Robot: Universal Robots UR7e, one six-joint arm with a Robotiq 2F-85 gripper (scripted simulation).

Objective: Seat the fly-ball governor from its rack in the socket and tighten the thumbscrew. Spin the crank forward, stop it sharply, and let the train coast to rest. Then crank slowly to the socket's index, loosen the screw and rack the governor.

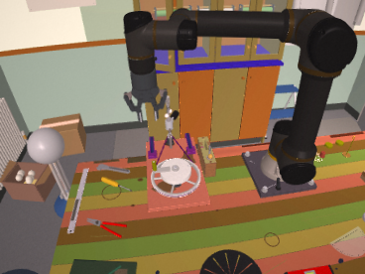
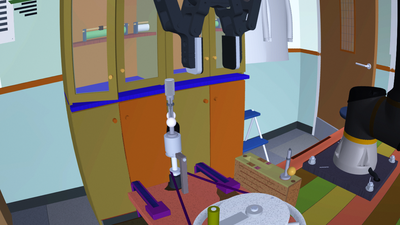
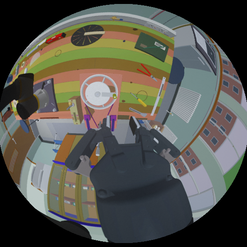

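The thumbscrew sits behind the socket and only its dark knob (image 2: 171, 129) shows. The fly-ball governor (image 2: 170, 112) stands upright in the grey socket (image 2: 172, 145) at the back of the red base plate, its knurled top (image 2: 169, 87) uppermost and its white balls hanging close to the stem. My gripper (image 2: 212, 67) hangs open and empty above and to one side of the governor's top. The white crank wheel (image 1: 175, 177) lies flat at the front of the plate, with a yellow-green handle (image 2: 213, 214). Purple belts run from it to the spindle.
A tall cabinet (image 2: 156, 92) with glass doors stands right behind the base plate. A wooden rack block (image 2: 265, 175) with a small lever stands beside the plate. The arm's base (image 1: 278, 173) is bolted farther along the bench. A screwdriver (image 1: 113, 183), pliers (image 1: 106, 227) and a ruler lie on the other side.
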